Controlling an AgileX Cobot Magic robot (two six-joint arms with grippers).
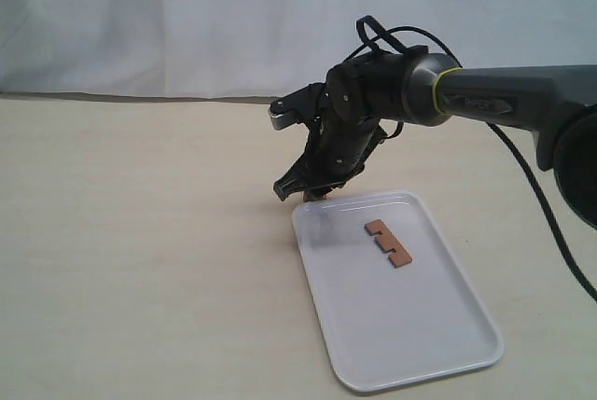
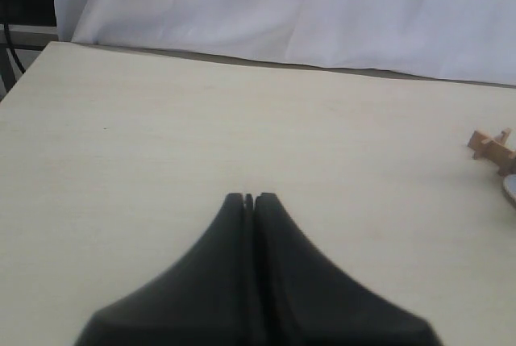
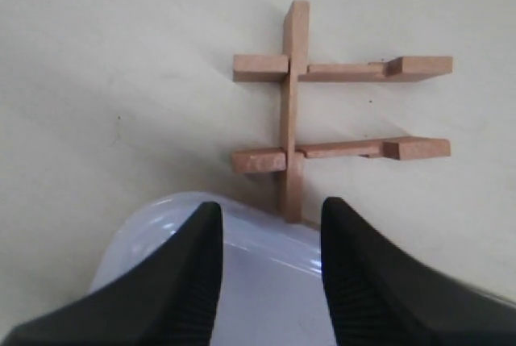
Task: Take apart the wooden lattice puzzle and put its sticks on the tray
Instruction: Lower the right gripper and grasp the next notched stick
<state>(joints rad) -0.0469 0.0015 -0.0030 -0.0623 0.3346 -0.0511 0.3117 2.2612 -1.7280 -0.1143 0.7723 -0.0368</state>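
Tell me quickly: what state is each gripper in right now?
Left gripper: closed, holding nothing.
Right gripper: open, holding nothing, hovering over the wooden lattice puzzle.

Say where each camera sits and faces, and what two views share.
Exterior: off the arms, facing across the table to the white curtain; shows the right arm, right fingers above the tray corner.
Left wrist: low over the table, facing the curtain; left fingers shut in front, lattice puzzle at the edge.
Right wrist: looking down on the lattice puzzle beside the tray; right fingers open.
Shared: both wrist views show the lattice puzzle.
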